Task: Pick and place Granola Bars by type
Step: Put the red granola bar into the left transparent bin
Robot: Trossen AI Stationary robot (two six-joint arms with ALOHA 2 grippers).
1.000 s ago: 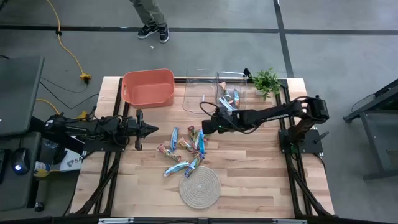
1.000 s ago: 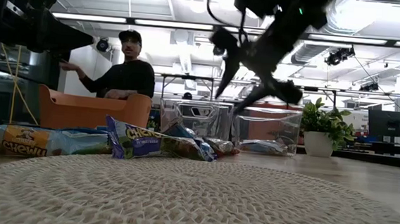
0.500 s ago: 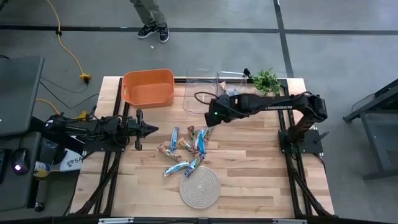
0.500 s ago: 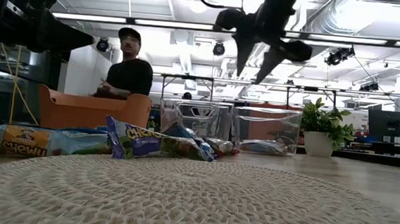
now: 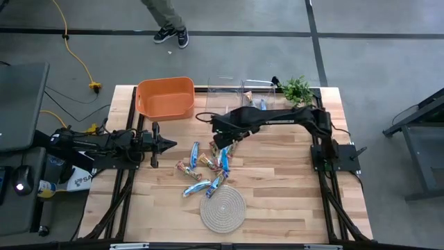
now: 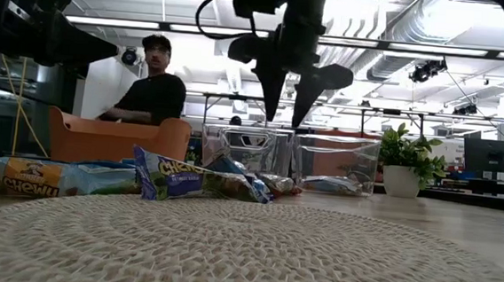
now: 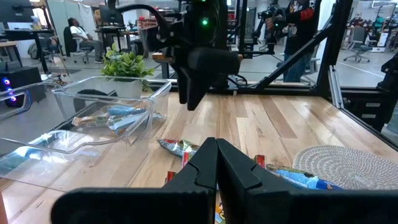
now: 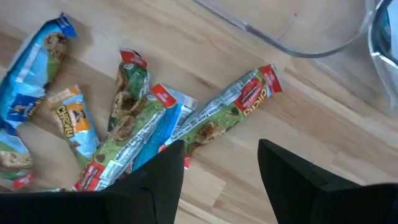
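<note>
The right gripper hangs above the wooden table, its two dark fingers spread apart and holding nothing, poised over the far edge of a loose pile of Granola Bars near the middle of the table. From the right wrist camera, a green-and-red wrapped bar lies tilted on the wood just past the open fingertips, touching a cluster of other bars, with a blue-wrapped bar lying a little apart from it. In the low view the gripper's fingers point down, clear of the tabletop, with bars lying on the wood beneath and nearer the camera. More bars already lie inside the right-hand clear plastic bin at the far side of the table; a second clear bin sits just to its left, and an orange tub stands farther left. The left gripper waits at the left side of the table, level with the pile, its fingers pressed together on nothing. A round coiled rope mat lies at the near edge, just near the closest bars, and a small potted plant stands at the far right corner. A person in dark clothing and a cap is visible beyond the orange tub in the low view.
</note>
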